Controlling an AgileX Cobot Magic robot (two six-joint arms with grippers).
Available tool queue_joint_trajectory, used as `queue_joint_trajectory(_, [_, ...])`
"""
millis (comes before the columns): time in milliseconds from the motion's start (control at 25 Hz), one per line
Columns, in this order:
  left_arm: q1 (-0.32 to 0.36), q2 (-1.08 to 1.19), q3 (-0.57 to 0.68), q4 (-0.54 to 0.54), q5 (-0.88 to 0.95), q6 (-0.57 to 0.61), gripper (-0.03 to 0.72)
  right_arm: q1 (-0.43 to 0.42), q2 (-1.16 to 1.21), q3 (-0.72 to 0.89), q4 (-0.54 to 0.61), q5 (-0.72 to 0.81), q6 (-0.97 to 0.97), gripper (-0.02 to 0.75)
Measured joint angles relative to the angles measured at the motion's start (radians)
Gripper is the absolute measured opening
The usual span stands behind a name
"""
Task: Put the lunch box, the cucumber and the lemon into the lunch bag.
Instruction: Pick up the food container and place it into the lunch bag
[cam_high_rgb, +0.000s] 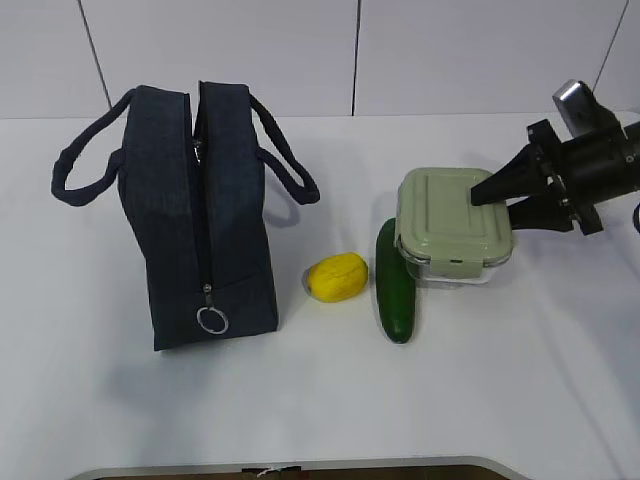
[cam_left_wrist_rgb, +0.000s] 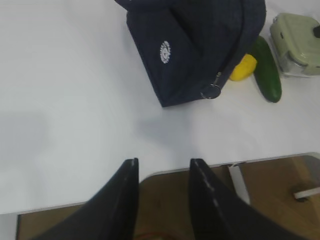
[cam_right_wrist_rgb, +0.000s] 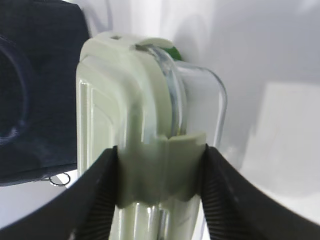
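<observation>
- Right claw (cam_high_rgb: 487, 197) clamped on the lunch box (cam_high_rgb: 452, 227), one finger (cam_right_wrist_rgb: 97, 200) on the sage-green lid, the other under the clear base, at the side clip.
- Lunch box gripped at its right end, above the white table (cam_high_rgb: 520, 380), right of centre; whether resting or lifted, cannot tell.
- Cucumber (cam_high_rgb: 395, 281) flat on the table, just left of the lunch box, pointing front to back.
- Lemon (cam_high_rgb: 337, 277) left of the cucumber, close beside it, near the lunch bag's lower corner.
- Lunch bag (cam_high_rgb: 195, 215) standing on the left, navy, handles spread to either side, zipper ring pull (cam_high_rgb: 211, 319) hanging low at the near end.
- Left claw (cam_left_wrist_rgb: 162, 172) partly spread, gripping nothing, hovering over the near table edge, well apart from the bag.
</observation>
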Motion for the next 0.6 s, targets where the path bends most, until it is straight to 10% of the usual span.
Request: queue_joint_trajectory(600, [0.0, 0.297, 0.0, -0.26, -0.151, 0.152, 0.246, 0.045, -0.127, 0.0, 0.058, 0.004, 0.018, 0.374])
